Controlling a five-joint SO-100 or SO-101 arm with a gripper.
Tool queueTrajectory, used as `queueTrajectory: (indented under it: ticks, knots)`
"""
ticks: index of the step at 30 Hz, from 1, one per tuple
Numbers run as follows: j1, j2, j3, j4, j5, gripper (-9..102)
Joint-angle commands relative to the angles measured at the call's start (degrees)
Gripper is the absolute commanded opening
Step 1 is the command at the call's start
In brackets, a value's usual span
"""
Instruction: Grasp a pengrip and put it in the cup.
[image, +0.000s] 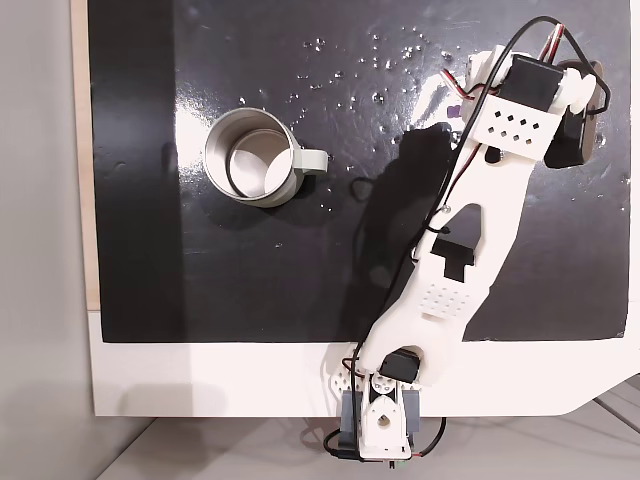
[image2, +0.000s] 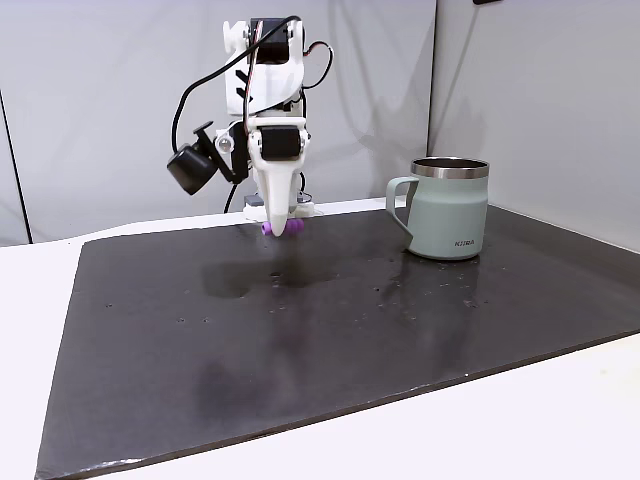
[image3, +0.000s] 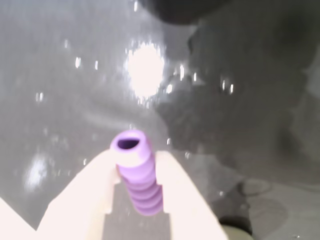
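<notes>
The light-purple ribbed pengrip (image3: 142, 185) stands pinched between my two pale fingers, its open end pointing away in the wrist view. My gripper (image3: 137, 156) is shut on it. From the side fixed view the gripper (image2: 281, 226) points straight down at the far edge of the black mat, and the pengrip (image2: 268, 229) pokes out at its tip in the air, well above the surface. The metal cup (image2: 450, 215) stands upright well to the right there. From above, the cup (image: 290, 165) is far left of the gripper (image: 456, 106), with a speck of the pengrip (image: 453, 108) showing.
A glossy black mat (image: 300, 260) covers the white table (image: 200, 380), dotted with glare spots and white specks. The arm's base (image: 378, 420) sits at the table's near edge in the top fixed view. A grey wall (image2: 120, 100) stands behind the arm.
</notes>
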Motion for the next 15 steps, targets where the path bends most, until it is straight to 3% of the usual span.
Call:
queueTrajectory:
  ticks: [1,15]
  knots:
    - [-1.6,11.5,2.3,0.8,0.5,0]
    - [-21.9,41.8,18.2,0.8,9.9,0]
